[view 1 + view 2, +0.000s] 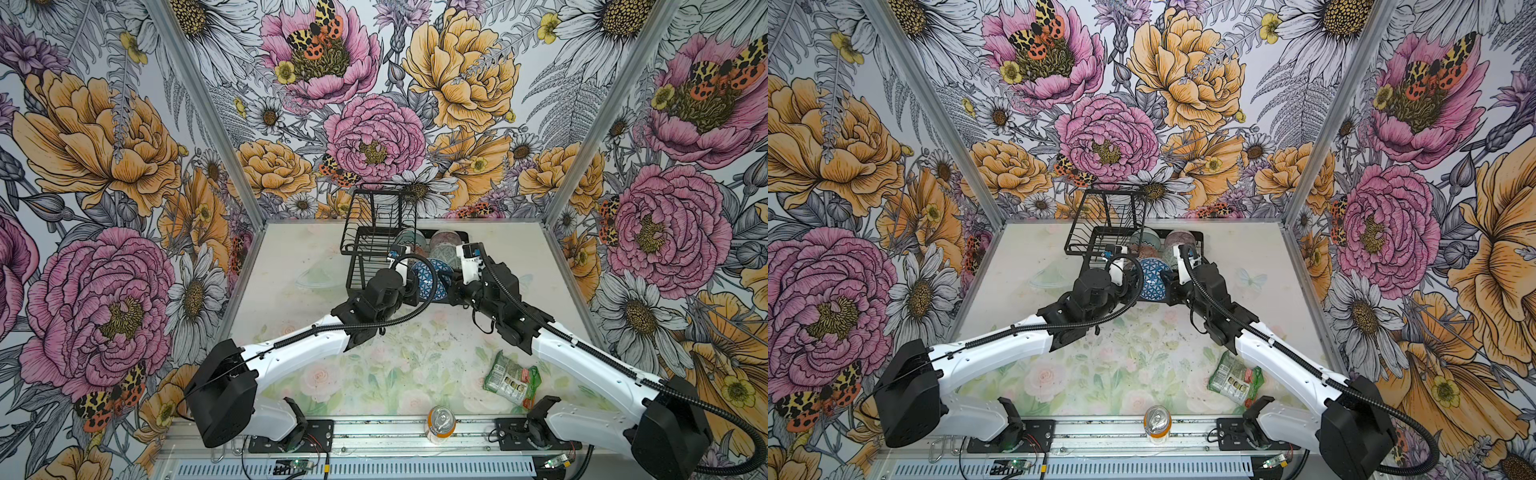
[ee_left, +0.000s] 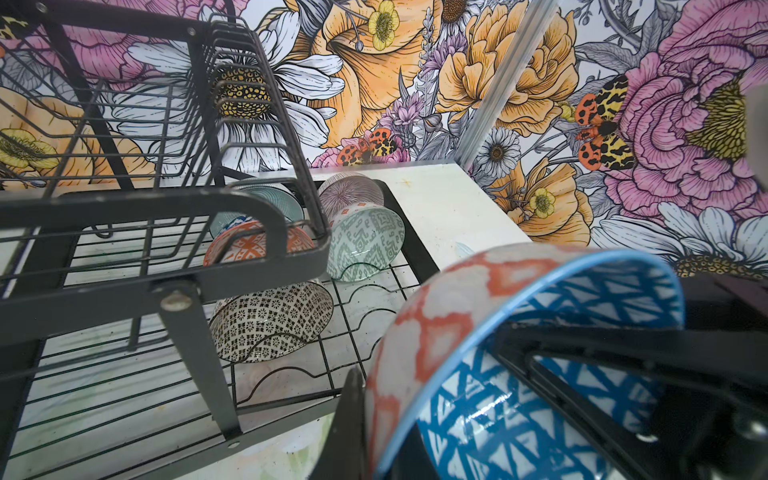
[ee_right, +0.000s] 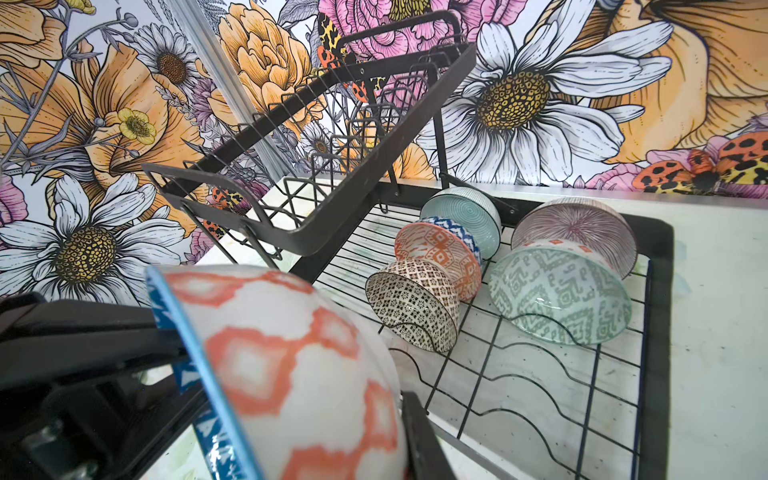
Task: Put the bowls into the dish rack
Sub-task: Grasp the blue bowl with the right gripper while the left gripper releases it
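left gripper (image 2: 436, 374): closed on rim of blue-triangle bowl (image 1: 430, 279) | right gripper (image 3: 291, 374): jaws pinch same bowl's wall from the right | bowl: on edge, between both grippers, over near end of dish rack (image 3: 658, 270) lower tier; touching wires or not, cannot tell | 5 other bowls (image 3: 440, 253): on edge in far slots, lower tier

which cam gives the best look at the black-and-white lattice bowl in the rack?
Right wrist: the black-and-white lattice bowl sits tipped on its side in the dish rack base, unobstructed. Left wrist shows it partly behind an upper-tier strut. In both top views the arms cover that spot.
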Robot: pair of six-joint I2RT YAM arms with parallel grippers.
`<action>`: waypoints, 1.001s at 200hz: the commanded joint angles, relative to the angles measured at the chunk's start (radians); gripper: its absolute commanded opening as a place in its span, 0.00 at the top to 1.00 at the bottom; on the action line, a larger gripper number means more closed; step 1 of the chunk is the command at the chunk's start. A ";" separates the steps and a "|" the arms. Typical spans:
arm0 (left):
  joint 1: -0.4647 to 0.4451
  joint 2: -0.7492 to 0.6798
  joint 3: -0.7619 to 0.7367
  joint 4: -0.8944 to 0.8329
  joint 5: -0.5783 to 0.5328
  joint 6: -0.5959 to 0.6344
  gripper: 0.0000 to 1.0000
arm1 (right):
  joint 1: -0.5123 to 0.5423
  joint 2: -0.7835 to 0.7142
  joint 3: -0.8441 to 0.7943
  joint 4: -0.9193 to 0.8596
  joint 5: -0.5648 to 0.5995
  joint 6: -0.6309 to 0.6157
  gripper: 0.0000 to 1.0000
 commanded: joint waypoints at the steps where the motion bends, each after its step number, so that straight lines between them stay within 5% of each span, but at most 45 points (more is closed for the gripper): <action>1: -0.007 -0.014 0.034 -0.007 0.074 0.036 1.00 | -0.010 -0.003 0.030 0.031 0.013 0.009 0.97; 78: 0.022 -0.052 0.042 -0.145 0.131 0.077 0.45 | -0.010 -0.004 0.030 -0.012 0.074 -0.045 1.00; 160: 0.052 -0.133 0.053 -0.328 0.155 0.136 0.03 | -0.022 -0.020 0.040 -0.035 0.171 -0.169 1.00; 200: 0.073 -0.167 0.036 -0.386 0.160 0.149 0.01 | -0.038 -0.020 0.043 0.032 0.265 -0.317 1.00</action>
